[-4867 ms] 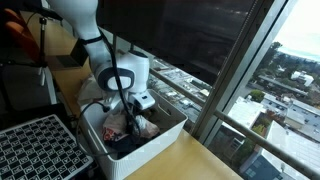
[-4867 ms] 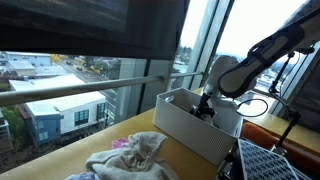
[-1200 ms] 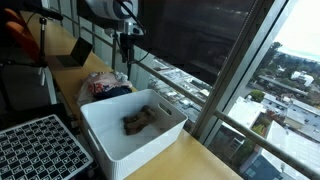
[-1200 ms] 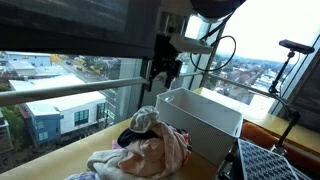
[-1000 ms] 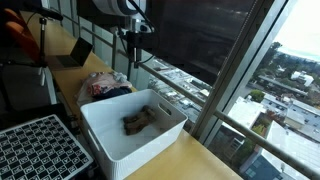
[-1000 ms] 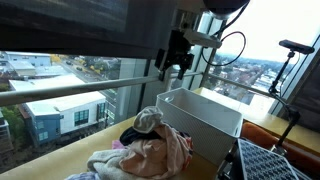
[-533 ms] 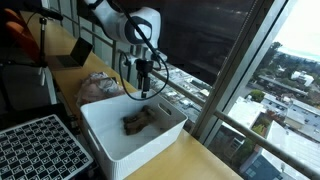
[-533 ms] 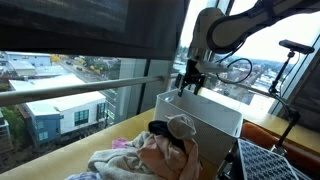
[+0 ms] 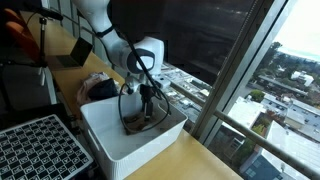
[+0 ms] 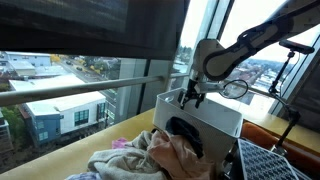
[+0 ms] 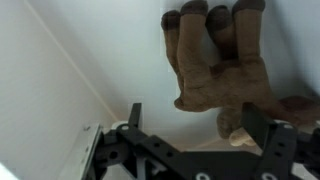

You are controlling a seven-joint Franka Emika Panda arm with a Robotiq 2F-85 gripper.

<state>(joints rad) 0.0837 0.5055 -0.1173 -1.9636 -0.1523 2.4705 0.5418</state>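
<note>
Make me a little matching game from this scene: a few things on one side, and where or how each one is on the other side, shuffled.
Things
1. brown stuffed toy animal
2. pile of clothes
3. robot's fingers
4. black grid tray

Places or states
A. spread open, down inside the white bin
B. heaped on the table outside the bin
C. lying on the bin's floor
D. lying flat at the bin's side

Pairs: 1-C, 2-B, 3-A, 4-D
</note>
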